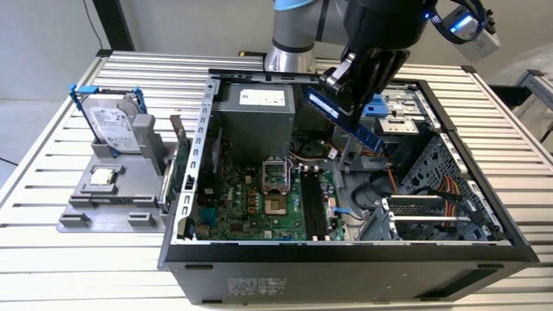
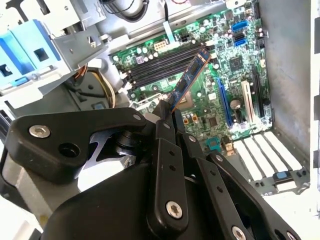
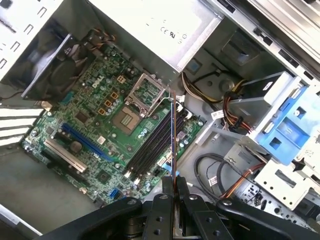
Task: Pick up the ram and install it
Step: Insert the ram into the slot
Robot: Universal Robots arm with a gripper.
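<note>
While gripping the ram [image 2: 189, 77], end effector [image 2: 167, 111] clamped tight, above motherboard [image 2: 235, 65]

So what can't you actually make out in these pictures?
Ram: its gripped end, in both wrist views, hidden between the shut jaws.
Arm: upper part cut off by the exterior view's top edge.
Hard drive: lower end hidden by its grey stand, exterior view.

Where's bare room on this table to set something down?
Bare table slats lie nearer the camera than the grey holder and at the exterior view's right of the computer case. Inside the case it is crowded: the gripper has its jaws on the ram.
</note>
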